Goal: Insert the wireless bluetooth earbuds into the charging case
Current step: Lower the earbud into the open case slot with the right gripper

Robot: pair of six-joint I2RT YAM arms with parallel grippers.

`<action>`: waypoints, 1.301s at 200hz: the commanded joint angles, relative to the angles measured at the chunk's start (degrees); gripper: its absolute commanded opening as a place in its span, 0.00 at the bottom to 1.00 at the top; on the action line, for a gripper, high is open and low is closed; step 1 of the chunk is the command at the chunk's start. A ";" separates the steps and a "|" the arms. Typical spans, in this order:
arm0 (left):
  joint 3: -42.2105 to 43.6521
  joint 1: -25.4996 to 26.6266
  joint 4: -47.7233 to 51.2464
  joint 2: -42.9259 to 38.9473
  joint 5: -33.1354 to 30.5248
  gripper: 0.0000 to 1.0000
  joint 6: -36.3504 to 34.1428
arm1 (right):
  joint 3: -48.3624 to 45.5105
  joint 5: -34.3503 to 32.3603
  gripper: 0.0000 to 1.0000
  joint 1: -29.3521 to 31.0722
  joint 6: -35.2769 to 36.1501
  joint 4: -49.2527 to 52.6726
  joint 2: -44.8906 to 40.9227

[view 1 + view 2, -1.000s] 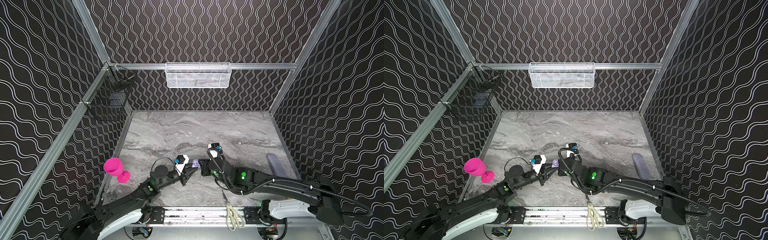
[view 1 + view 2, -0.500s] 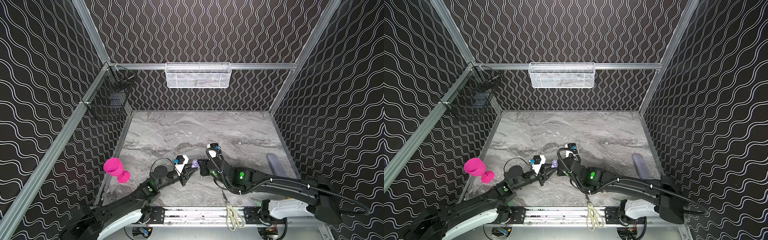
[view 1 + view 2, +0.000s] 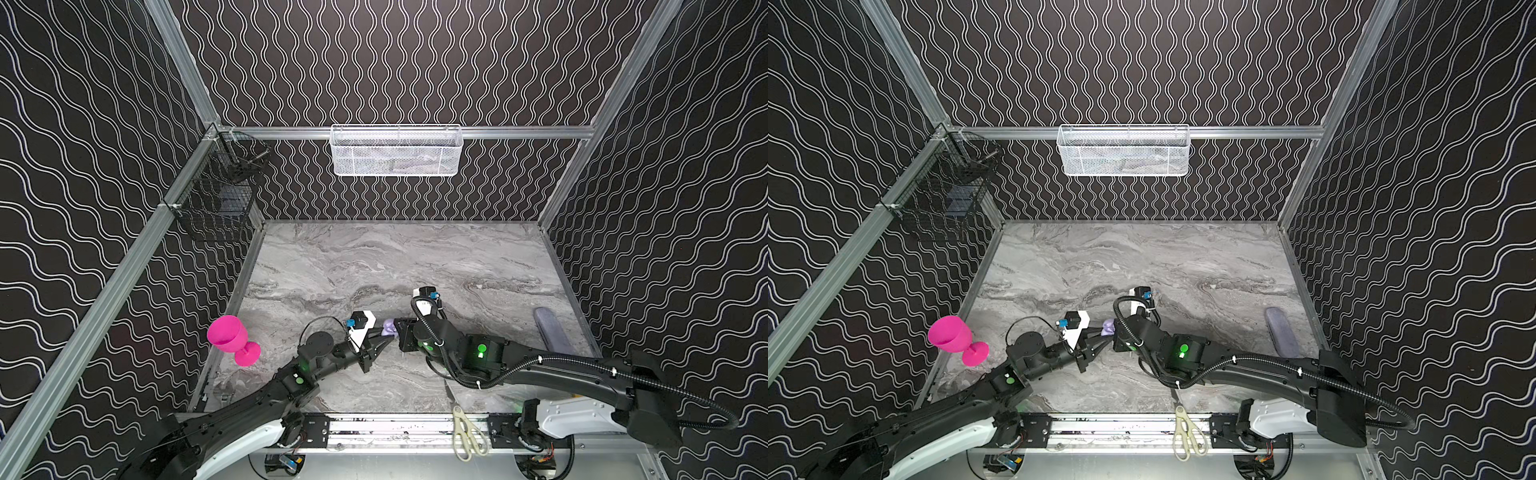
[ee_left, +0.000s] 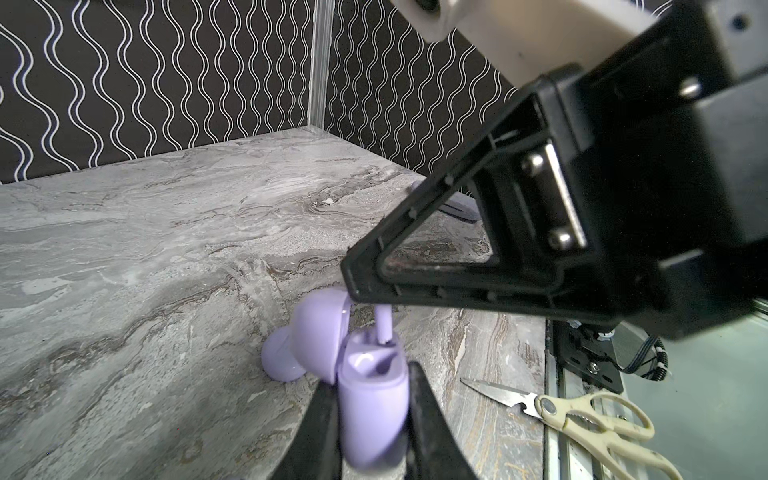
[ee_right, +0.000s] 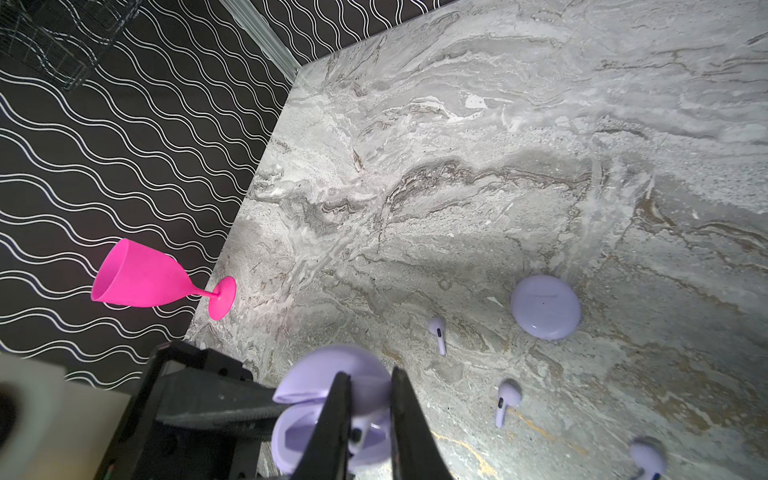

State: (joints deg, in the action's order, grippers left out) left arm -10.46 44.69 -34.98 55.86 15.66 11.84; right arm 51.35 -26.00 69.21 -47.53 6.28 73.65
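Left gripper (image 4: 372, 386) is clamped tight on the base of the open lavender charging case (image 4: 374, 419). Its lid (image 4: 320, 332) is hinged back, away from the fingers. Right gripper (image 5: 370, 374) is nearly closed and pinches one earbud (image 5: 358, 432) directly over the case's open well. In the left wrist view the stem points down with its tip at the well's mouth. The fingers hide the rest of the well, so I can't tell what else is in it. Both grippers' tips meet at the case in both top views.

Three loose earbuds (image 5: 437, 332) lie out past the right gripper's tips on the table (image 5: 498, 145), apart from each other, one of them blurred. A closed round case (image 5: 545, 306) sits just beyond them. The pink goblet (image 3: 227, 334) is on the left gripper's outer side, at the table edge. The white mesh basket (image 3: 396, 150) and black wire basket (image 3: 216, 195) hang on the walls, well away from both grippers. Their contents are unclear.

Compared with the earlier frames, both grips are unchanged and the case and earbud are in the same spot. The right arm has crept slightly toward the left gripper. Nothing else has moved.
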 commanded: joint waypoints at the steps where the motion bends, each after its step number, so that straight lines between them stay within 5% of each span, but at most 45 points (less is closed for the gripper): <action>1: -0.09 -0.29 -2.20 -0.06 -0.27 0.15 0.16 | 0.01 1.32 0.13 0.03 -0.72 -0.70 0.16; 176: 0.61 -1.00 -2.09 -1.72 -1.16 0.15 0.91 | 0.33 3.22 0.14 0.93 -1.43 -0.48 1.25; 260: 0.79 -1.09 -2.15 -2.13 -0.98 0.15 0.99 | 0.63 2.75 0.23 1.03 -1.51 0.41 0.99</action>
State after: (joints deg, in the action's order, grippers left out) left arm -9.72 43.79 -34.96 53.87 15.40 12.27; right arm 51.59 -23.29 70.13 -48.62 5.76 74.83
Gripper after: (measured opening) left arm 0.220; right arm 0.226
